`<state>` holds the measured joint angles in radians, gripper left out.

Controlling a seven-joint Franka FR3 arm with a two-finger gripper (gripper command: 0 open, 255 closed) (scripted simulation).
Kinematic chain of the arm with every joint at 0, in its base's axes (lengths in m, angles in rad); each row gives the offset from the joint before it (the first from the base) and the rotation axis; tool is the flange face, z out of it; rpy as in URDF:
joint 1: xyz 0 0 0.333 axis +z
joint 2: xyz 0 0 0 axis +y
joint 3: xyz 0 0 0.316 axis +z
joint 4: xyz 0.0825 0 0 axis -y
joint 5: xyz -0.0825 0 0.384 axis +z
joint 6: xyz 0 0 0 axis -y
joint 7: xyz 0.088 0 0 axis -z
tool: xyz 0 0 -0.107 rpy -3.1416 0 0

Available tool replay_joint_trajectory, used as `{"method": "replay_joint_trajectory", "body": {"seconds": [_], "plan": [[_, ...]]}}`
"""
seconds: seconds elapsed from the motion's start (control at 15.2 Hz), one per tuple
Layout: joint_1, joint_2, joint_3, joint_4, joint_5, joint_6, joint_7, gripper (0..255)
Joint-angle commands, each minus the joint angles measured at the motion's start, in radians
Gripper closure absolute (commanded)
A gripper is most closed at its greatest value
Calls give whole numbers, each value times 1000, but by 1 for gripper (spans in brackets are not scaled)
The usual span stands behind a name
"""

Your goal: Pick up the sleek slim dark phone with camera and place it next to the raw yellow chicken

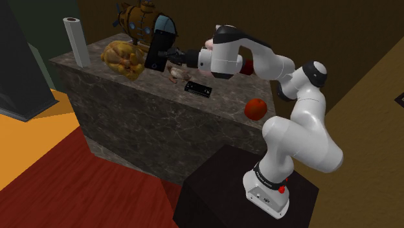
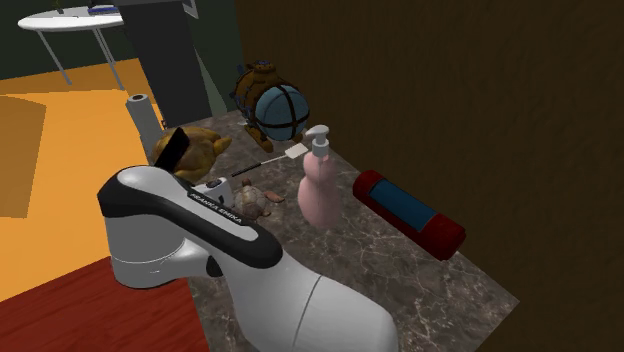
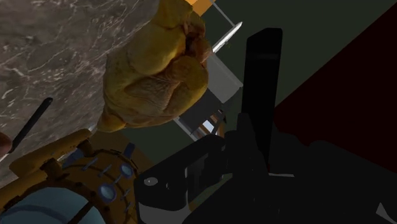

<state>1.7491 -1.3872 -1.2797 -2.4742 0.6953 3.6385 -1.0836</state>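
Items on the stone-patterned counter (image 1: 162, 126) are one apiece. They are a yellow chicken (image 1: 123, 59), a brass diving helmet (image 1: 138, 22), a white paper roll (image 1: 76, 40), a pink pump bottle (image 2: 320, 188), a red-and-blue cylinder (image 2: 410, 213), a red round fruit (image 1: 256, 109), a brownish lump (image 1: 175, 73), a thin-handled utensil (image 2: 262, 162) with a pale head, and a small black flat device (image 1: 199, 88) lying near the counter's front edge. One dark phone (image 1: 157, 57) is off the counter, in the gripper (image 1: 167, 57).

The arm (image 1: 304, 123) rises from the stand (image 1: 213, 194) at the shoulder view's lower right and bends at the elbow. Its forearm runs roughly level over the counter, and the hand lies sideways, pointing at the chicken.

The black fingers are closed on the phone's lower end. In the wrist view the phone (image 3: 262, 70) stands up out of the gripper (image 3: 254, 130).

The phone is a slim, flat, plain black rectangle, held on a tilt in the air. No camera detail can be made out on it. It hangs above the counter top, just beside the chicken, toward the end of the counter where the paper roll stands at the far corner. The helmet sits behind the chicken along the back edge. In the second exterior view the phone (image 2: 172, 148) overlaps the chicken (image 2: 205, 148); whether they touch cannot be told.
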Motion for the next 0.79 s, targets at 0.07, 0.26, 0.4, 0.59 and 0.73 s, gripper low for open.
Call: {"method": "replay_joint_trajectory", "body": {"seconds": [0.07, 0.26, 0.4, 0.59, 0.73], "plan": [[6, -45, -31, -15, -38, 17, -16, 255], [11, -86, -63, -26, -74, 30, -32, 255], [13, -113, -84, -33, -97, 37, -42, 255], [15, -152, -117, -41, -132, 46, -59, 255], [16, -177, -139, -45, -154, 51, -71, 255]]}}
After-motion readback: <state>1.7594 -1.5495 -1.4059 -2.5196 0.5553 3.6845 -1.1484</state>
